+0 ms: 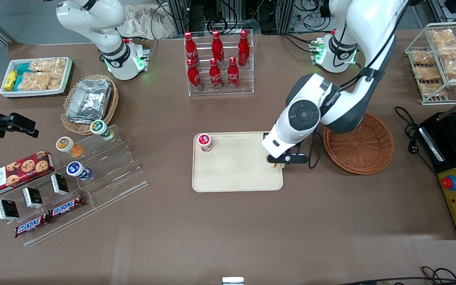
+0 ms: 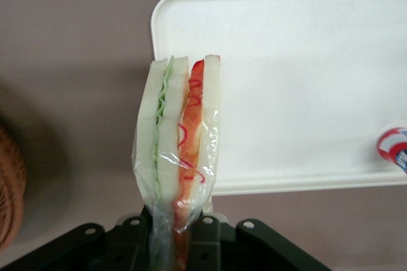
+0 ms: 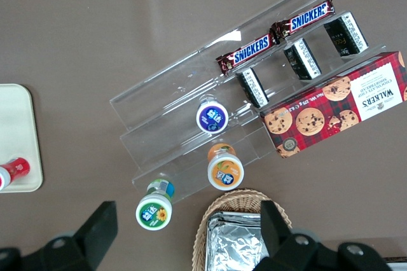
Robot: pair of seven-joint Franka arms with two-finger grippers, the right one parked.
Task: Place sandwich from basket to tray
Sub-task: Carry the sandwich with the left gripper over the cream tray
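One sandwich (image 2: 180, 156) sits pinched in the gripper (image 2: 181, 233); one tray (image 1: 236, 174) lies beneath, one basket (image 1: 364, 152) beside it, six red bottles (image 1: 216, 59) farther off.

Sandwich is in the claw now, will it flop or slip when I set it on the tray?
The sandwich looks soft; its clear film wrap may be slippery. The claw pinches only one end, so it may sag or tip flat onto the tray.

The working arm (image 1: 331, 99) has glossy white curved shells with dark grey joint bands and a round dark grey cap on its wrist. Its base glows green, and black cables trail along it. The claw (image 1: 278, 163) is matte black with visible screw heads.
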